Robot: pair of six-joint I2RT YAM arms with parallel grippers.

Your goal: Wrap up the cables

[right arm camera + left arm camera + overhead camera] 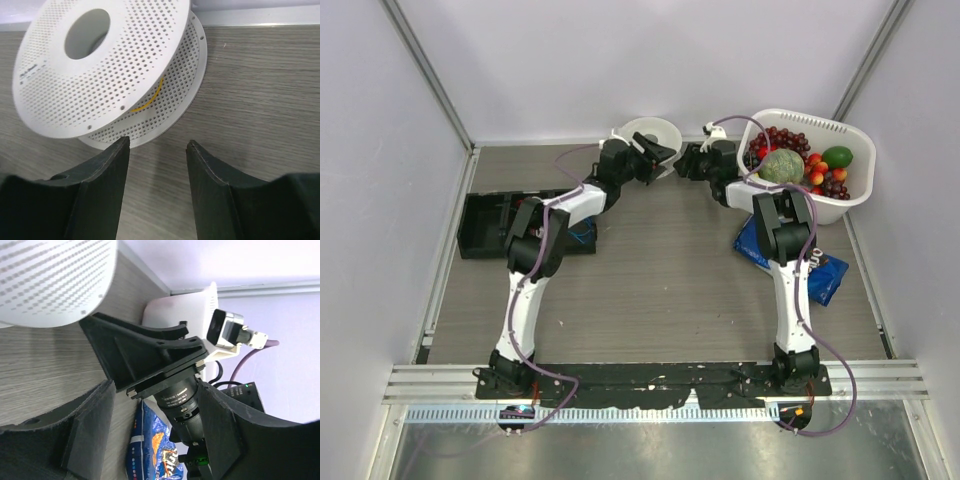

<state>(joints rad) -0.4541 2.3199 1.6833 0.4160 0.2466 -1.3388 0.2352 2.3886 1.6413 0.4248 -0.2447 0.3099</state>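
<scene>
By the spool (125, 65), left hand (155, 385) and right hand (157, 147) stretch forward, both released.

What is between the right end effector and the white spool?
Only bare table. The right wrist view shows the right end effector just short of the white spool.

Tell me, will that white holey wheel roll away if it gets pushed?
Perhaps. The spool has round rims and seems tilted, so a push could rock or roll it. All those holes suggest it is light.
</scene>
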